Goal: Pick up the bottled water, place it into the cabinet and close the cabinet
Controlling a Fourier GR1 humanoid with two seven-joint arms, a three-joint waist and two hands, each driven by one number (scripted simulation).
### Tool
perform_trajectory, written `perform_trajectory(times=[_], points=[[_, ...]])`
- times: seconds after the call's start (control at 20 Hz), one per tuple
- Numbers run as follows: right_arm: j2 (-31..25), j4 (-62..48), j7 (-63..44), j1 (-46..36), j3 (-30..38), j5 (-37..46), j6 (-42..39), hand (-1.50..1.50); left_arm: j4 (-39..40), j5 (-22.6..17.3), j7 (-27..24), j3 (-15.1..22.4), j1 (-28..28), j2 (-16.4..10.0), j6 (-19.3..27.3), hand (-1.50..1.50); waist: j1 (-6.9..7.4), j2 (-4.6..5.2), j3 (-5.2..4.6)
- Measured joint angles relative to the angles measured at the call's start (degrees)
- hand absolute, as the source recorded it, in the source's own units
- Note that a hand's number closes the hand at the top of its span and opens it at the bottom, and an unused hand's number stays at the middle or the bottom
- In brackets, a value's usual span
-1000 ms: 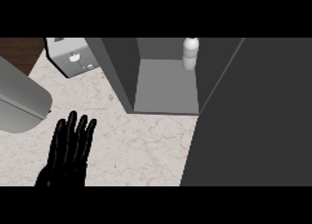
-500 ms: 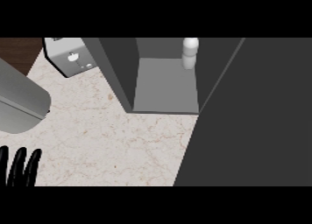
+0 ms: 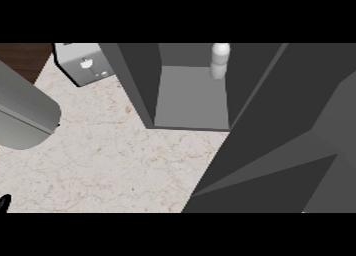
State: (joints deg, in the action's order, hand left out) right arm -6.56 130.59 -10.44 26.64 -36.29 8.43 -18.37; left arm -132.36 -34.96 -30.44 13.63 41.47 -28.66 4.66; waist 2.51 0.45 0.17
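Note:
The bottled water [image 3: 220, 62], pale, stands upright at the back right of the open cabinet [image 3: 192, 100]. The cabinet's dark grey door [image 3: 284, 150] fills the right side of the head view and hangs ajar, its lower edge reaching over the counter. Only the black fingertips of my left hand [image 3: 0, 204] poke up at the lower left edge, straight and holding nothing, far from the cabinet. My right hand does not show.
A large grey rounded body [image 3: 15, 112] juts in from the left over the marbled counter [image 3: 114, 160]. A small light grey box [image 3: 85, 67] sits at the back left beside the cabinet's side wall.
My left hand has slid down toward the lower edge until only its fingertips remain. The door's lower edge has crept leftward over the counter. The bottle has stayed in place.

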Motion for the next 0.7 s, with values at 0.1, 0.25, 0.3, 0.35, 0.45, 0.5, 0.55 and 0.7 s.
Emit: perform_trajectory(times=[0.1,0.25,0.3,0.35,0.45,0.5,0.55,0.7], points=[[2.1,-1.5,-1.7,-2.3,-1.6,-1.0,1.8,1.50,0.2,-1.4,-0.4,-2.1,1.3,-0.8,-2.0,-1.50,0.05,0.14,0.01],[4.1,-4.0,-4.9,-6.8,-3.8,-2.8,6.0,1.50,0.7,-4.1,-1.8,-5.8,3.8,-1.7,-5.8,-1.50,0.19,0.36,0.02],[4.4,-5.2,-5.3,-8.8,-4.5,-3.2,7.8,1.50,0.5,-4.8,-1.8,-6.8,4.7,-2.0,-6.6,-1.50,0.17,0.39,0.03],[4.6,-5.7,-6.6,-10.7,-4.9,-3.9,9.2,1.50,0.6,-6.0,-2.0,-8.3,5.3,-2.4,-7.8,-1.50,0.26,0.43,0.01],[5.1,-6.6,-8.4,-15.5,-4.9,-6.1,12.1,1.50,0.5,-7.2,-2.6,-10.3,7.0,-2.8,-9.9,-1.50,0.43,0.37,0.00],[5.2,-7.0,-9.6,-17.7,-5.0,-7.0,13.3,1.50,0.6,-7.9,-2.9,-11.4,8.1,-2.8,-11.0,-1.50,0.37,0.31,-0.01],[5.4,-7.8,-10.7,-20.8,-4.6,-8.3,14.8,1.50,0.6,-8.4,-3.0,-11.9,8.3,-2.7,-11.6,-1.50,0.30,0.30,-0.02],[5.8,-9.9,-12.9,-28.5,-3.6,-12.6,18.7,1.50,0.9,-10.7,-3.6,-15.0,10.8,-2.7,-15.0,-1.50,0.12,0.01,-0.09]])
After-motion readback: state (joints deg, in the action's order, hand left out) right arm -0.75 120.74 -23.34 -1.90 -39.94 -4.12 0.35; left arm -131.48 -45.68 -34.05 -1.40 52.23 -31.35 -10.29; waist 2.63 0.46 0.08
